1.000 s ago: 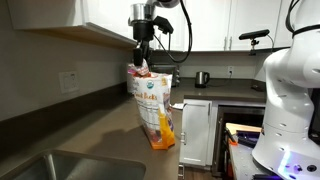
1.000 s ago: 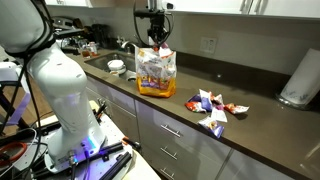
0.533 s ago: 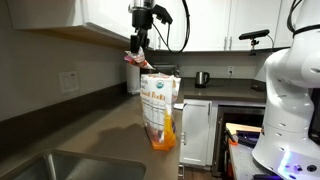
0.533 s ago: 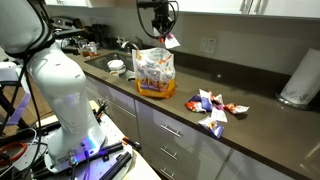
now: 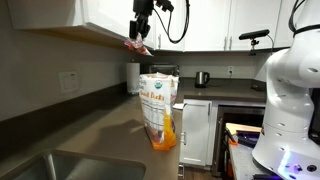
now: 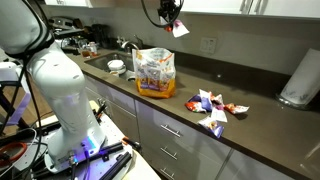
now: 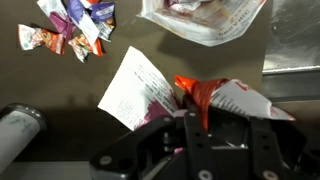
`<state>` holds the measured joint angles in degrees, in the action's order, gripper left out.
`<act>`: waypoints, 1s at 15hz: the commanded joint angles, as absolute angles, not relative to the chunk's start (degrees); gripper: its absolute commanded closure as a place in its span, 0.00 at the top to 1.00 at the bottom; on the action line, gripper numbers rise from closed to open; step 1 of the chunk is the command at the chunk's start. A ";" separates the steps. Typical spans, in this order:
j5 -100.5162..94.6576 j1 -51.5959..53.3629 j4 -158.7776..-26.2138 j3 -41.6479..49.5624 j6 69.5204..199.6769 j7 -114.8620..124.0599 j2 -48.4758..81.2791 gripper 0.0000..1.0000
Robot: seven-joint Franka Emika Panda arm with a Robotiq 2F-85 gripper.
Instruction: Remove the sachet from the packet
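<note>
- The end effector [image 5: 139, 39] hung high above the counter [image 5: 100, 130], up by the wall cabinets in both exterior views [image 6: 172, 17].
- Its fingers were closed on two sachets [image 5: 138, 47], which hung just below them, clear of everything else [image 6: 179, 29].
- In the wrist view, one sachet [image 7: 206, 95] showed orange-red and crumpled between the fingers of the end effector [image 7: 196, 114].
- The packet [image 5: 157, 105] stood upright on the counter close to its front edge, well below the sachets and not touching them [image 6: 153, 72].
- From the wrist view, the packet's mouth [image 7: 205, 20] was open.
- A pile of loose sachets [image 6: 212, 106] lay on the counter near the front edge, beside the packet but apart from it.
- A paper-towel roll [image 6: 298, 78] stood at the back edge, towards the far end of the counter.
</note>
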<state>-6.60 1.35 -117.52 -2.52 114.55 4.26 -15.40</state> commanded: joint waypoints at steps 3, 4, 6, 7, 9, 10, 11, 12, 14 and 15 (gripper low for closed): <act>-11.27 -2.58 -119.28 -0.80 114.79 8.97 -14.78 0.01; -11.35 -3.27 -119.96 -0.12 115.15 9.37 -14.52 0.01; -11.21 -4.62 -121.32 1.24 115.69 10.22 -13.82 0.01; -10.93 -5.24 -122.06 2.00 116.28 10.40 -13.34 0.01; -10.41 -6.26 -123.94 3.47 118.37 10.55 -12.03 0.01; -10.65 -6.75 -125.18 4.06 120.10 10.74 -11.16 0.01; -10.71 -7.16 -126.17 4.62 121.91 10.81 -10.23 0.01; -10.25 -7.37 -127.41 5.24 124.42 10.52 -9.19 0.01; -9.89 -7.55 -129.32 6.01 129.48 10.14 -6.75 0.01; -9.63 -7.53 -129.94 6.31 131.29 10.19 -5.50 0.01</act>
<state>-9.75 -6.93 -128.30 6.11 126.06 9.05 -8.45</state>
